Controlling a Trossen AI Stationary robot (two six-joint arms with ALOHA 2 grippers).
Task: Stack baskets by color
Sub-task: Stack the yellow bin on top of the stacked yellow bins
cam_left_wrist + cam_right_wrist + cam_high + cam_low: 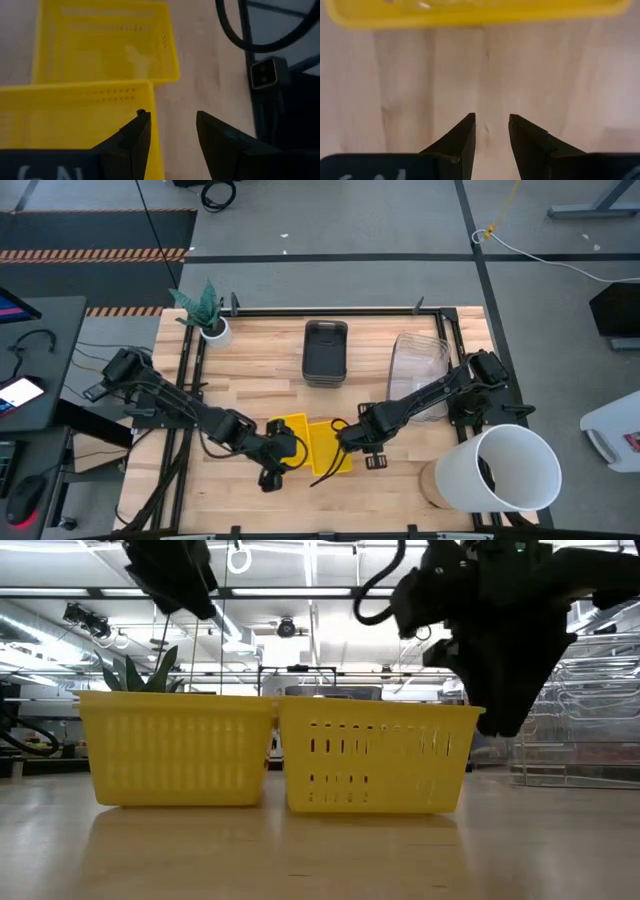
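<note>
Left gripper (172,132) open, empty, still well above the near yellow basket, right gripper (492,131) open over bare table (410,90) beside the other yellow basket (328,448): drop lower before closing so the thin wall seats squarely.

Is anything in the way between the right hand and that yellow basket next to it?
Nothing visible. The right hand is open and empty over bare wood of the table, and the yellow basket lies just ahead of its fingertips with only tabletop between them.
</note>
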